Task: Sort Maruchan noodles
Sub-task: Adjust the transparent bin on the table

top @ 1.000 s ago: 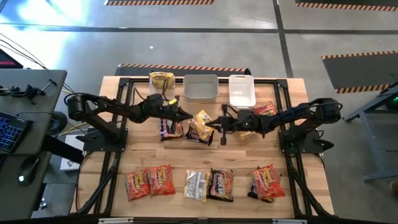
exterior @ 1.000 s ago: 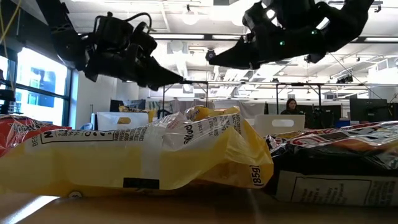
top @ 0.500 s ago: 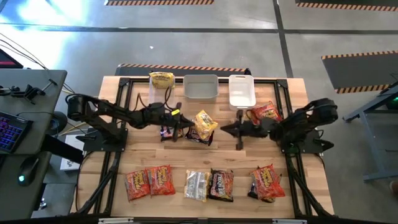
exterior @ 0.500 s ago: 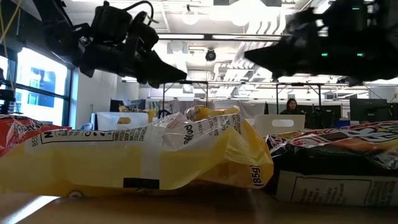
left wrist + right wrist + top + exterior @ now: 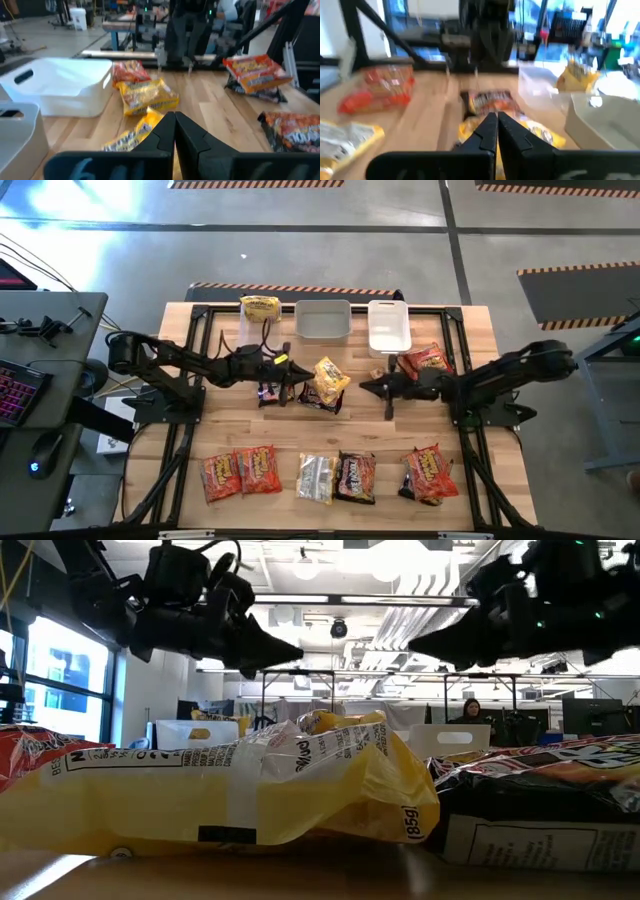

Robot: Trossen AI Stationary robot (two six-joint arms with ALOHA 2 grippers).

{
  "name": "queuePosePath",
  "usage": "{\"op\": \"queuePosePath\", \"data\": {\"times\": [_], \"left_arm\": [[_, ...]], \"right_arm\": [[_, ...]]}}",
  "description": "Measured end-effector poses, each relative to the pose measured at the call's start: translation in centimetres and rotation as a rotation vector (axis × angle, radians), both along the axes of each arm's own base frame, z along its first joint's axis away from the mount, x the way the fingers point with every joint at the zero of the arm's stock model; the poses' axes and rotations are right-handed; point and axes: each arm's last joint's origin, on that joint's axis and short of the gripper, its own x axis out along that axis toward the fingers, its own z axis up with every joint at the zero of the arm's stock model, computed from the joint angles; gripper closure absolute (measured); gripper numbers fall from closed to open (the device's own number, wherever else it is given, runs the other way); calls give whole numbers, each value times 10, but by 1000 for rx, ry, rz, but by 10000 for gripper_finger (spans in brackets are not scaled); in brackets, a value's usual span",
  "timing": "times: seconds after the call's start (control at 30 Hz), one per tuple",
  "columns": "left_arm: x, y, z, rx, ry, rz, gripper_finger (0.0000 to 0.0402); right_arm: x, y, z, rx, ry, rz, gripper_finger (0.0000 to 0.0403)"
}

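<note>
Seen from above, the wooden tabletop carries the Maruchan noodles in two groups: a row of flat crinkly packets along the 6 o'clock edge, and a looser cluster near the centre, where a yellow packet overlaps a dark one. A red-orange packet lies toward 2 o'clock, and another yellow packet sits at 11 o'clock beside two opaque rectangular tubs at 12 o'clock. The left gripper hangs at the 9 o'clock side of the central yellow packet with its fingers together and empty; the right gripper faces it from 3 o'clock, likewise closed on nothing. The step in hand looks like choosing a first packet, and it would go best if one gripper spreads its fingers before descending and pinches a raised seam or corner, since the slick film probably slides under a flat press and the overlapped pair may drag together. In the low view, a puffy yellow wrapper with a folded back seam fills the foreground beside a dark glossy one, both arms hanging above; a person sits far off in the room. The left wrist view shows closed dark fingers pointing at the wrinkled yellow packets on pale wood grain, a smooth white tub alongside. The right wrist view shows its closed fingers over a yellow packet.
</note>
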Motion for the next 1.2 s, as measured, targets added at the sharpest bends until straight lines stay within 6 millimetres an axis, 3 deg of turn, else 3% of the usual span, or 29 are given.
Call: {"op": "queuePosePath", "data": {"times": [0.2, 0.37, 0.53, 0.77, 0.97, 1.2], "left_arm": [[-12, -1, -5, 8, -66, 3, 401], [-30, -4, -27, -47, 72, 23, 401], [-52, -1, -41, -138, 261, 301, 401], [-76, 10, -36, -167, 335, 632, 401], [-93, 27, -52, -206, 515, 755, 401], [-101, 41, -56, -245, 550, 827, 401]], "right_arm": [[16, 2, 25, -11, 277, -78, 403], [28, 2, 48, -5, 425, -109, 403], [34, 2, 65, 25, 421, -117, 403], [34, -2, 64, 36, 434, -160, 403], [30, -13, 59, 78, 481, -240, 403], [29, -29, 56, 153, 488, -328, 402]]}}
